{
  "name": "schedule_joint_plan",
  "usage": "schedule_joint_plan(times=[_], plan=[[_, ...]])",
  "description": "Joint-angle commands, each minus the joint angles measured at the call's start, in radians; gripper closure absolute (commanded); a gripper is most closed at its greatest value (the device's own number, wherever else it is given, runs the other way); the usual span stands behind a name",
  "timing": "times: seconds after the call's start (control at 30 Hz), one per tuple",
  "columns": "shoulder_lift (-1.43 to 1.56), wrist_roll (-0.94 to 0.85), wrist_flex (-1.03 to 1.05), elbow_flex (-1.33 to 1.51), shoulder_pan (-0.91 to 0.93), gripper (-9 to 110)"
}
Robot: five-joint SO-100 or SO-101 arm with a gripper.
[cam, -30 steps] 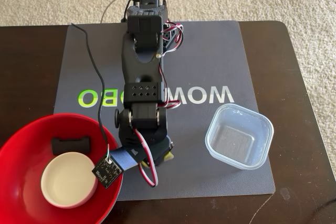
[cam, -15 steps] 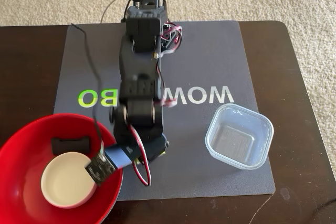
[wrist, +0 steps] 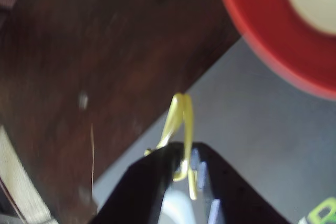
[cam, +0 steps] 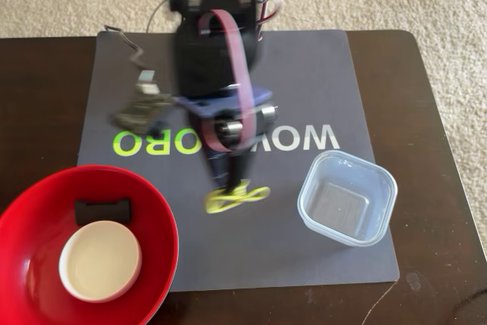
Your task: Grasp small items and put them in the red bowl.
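Clothespin (cam: 236, 196) pinched in my gripper (cam: 232, 188), between red bowl (cam: 30, 226) and clear container (cam: 347, 197); open mat (cam: 304, 81) around.

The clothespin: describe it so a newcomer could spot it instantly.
On the grey mat, between the red bowl and the clear container, the gripper holds the clothespin. It is the only yellow-green item, thin and wiry.

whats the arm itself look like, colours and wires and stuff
The arm is black plastic, blurred in the fixed view. A maroon ribbon-like cable loops over it, with red and white wires near the base. The gripper has black fingers.
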Motion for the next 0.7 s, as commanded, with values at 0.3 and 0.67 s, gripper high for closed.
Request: schedule_joint_plan(times=[0.3,0.67], plan=[[-0.351,0.064,0.006,-0.379,0.290,73],[-0.250,0.147,0.014,-0.189,0.270,68]])
